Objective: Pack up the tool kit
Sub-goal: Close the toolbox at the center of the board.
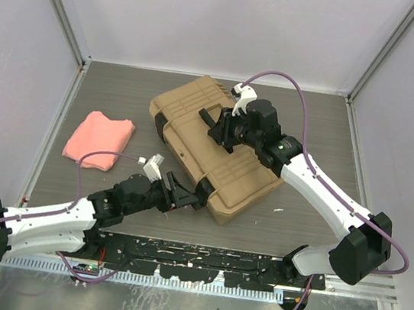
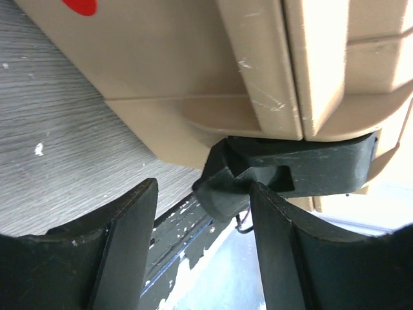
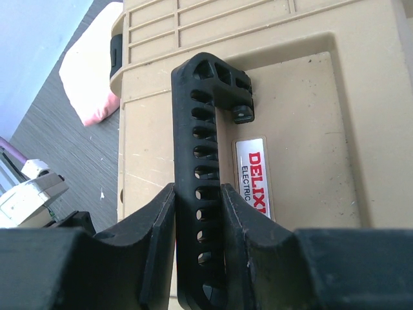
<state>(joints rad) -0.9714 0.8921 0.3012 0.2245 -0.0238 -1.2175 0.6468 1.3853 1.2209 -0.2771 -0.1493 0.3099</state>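
**Case.** The tan ribbed tool case [image 1: 223, 174] lies flat on the grey table [image 1: 123, 89]. It is set diagonally, near the middle of the surface. Its lid is down on the base, and the seam between the two halves shows as a thin line in the left wrist view. The red-lettered label [image 3: 255, 181] faces up, just beside the black carry handle [image 3: 197, 161].

**Right gripper.** The right gripper [image 3: 197, 194] reaches in over the top of the case from the far right. Its jaws are narrow and clamped on the carry handle. One finger [image 3: 155, 226] presses on each side of the slotted bar. The handle stands up off the lid between them.

**Left gripper.** The left gripper [image 1: 186, 196] sits low at the near corner of the case, level with its side wall. Its jaws stand moderately wide and grip nothing. The lower lip of the black corner latch [image 2: 290, 168] hangs into the gap between the fingers. It touches the finger on the right of that wrist view [image 2: 277, 239]. It is well clear of the other finger.

**Other items.** A second black latch [image 3: 116, 51] is visible on the same long side, further along. A folded pink cloth [image 1: 100, 137] lies on the table to the left of the case, apart from it and from both grippers.
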